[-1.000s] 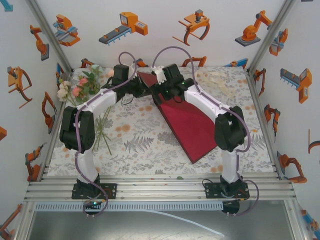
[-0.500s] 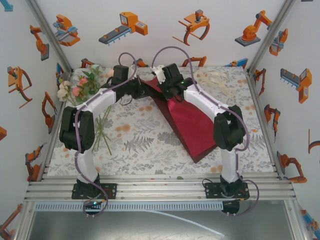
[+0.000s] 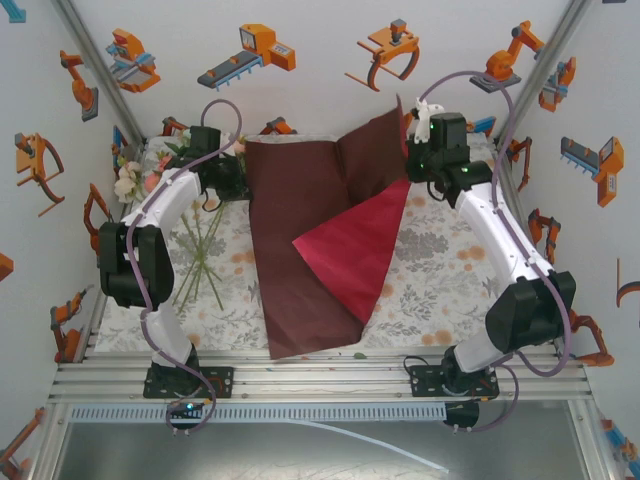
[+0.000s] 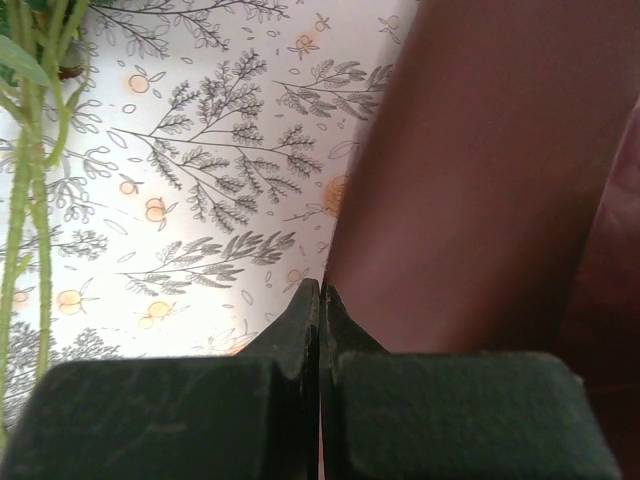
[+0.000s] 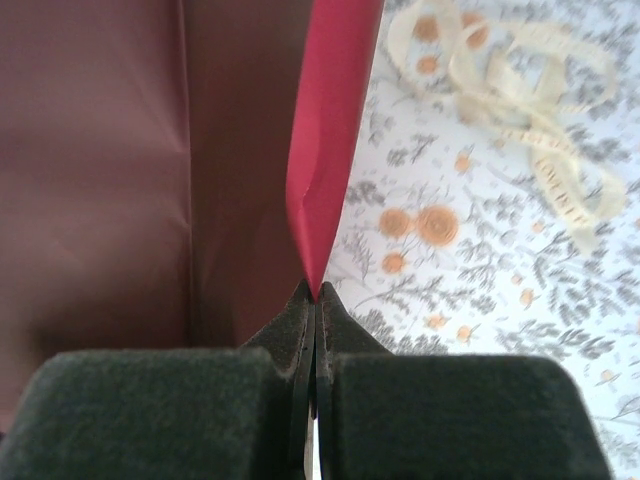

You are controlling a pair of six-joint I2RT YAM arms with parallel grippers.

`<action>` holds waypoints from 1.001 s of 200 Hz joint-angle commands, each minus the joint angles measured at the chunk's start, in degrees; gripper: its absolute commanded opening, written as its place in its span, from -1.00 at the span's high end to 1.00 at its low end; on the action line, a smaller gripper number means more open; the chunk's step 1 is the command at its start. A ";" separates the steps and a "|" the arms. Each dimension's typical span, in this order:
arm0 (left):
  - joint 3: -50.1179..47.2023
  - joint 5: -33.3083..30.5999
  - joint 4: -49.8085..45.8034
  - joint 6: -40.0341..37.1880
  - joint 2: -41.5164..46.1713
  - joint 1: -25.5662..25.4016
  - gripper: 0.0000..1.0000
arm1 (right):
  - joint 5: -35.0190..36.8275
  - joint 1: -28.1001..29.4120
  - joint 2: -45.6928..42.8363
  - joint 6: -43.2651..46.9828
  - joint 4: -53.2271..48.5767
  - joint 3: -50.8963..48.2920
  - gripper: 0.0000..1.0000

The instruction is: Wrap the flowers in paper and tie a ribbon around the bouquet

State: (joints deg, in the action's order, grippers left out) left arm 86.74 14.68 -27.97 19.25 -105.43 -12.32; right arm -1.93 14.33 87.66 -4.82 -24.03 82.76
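"Well, where does the large dark red paper sheet (image 3: 300,240) sit against the arms?"

"Stretched between them: the left gripper (image 4: 320,298) is pinched tight on one far corner, the right gripper (image 5: 315,300) on the raised opposite edge."

"And the rest?"

"The green-stemmed roses (image 4: 25,200) lie left of the left gripper, and the cream satin ribbon (image 5: 510,90) is ahead-right of the right gripper."

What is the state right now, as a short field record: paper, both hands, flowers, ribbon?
paper: dark red sheet, far edge lifted, one flap folded over showing brighter red
left hand: shut on the paper's left edge, near the far corner
right hand: shut on the paper's far right corner, held up
flowers: lying on the table left of the paper, unwrapped
ribbon: loose heap, far right, untied
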 commanded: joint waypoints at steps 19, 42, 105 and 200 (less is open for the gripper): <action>3.57 -0.26 -1.78 -3.46 -0.19 0.80 0.76 | -3.85 -1.52 -2.29 -4.51 3.54 -8.52 1.00; 3.76 0.74 -1.21 -2.67 0.36 0.85 0.56 | -5.78 -2.19 -1.94 -7.83 4.78 -11.01 1.00; -4.90 1.54 -1.01 7.74 7.47 -3.69 0.32 | 3.04 -7.08 -1.52 -10.44 4.63 -16.93 -0.02; -11.12 0.24 -4.97 11.27 5.02 -12.65 0.47 | -13.30 -9.52 -6.00 -20.44 -9.07 -7.37 -0.38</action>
State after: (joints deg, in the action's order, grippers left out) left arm 76.01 14.09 -31.27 29.87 -99.07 -23.88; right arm -6.33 4.60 84.88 -21.04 -29.89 72.88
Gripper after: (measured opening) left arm 0.282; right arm 0.690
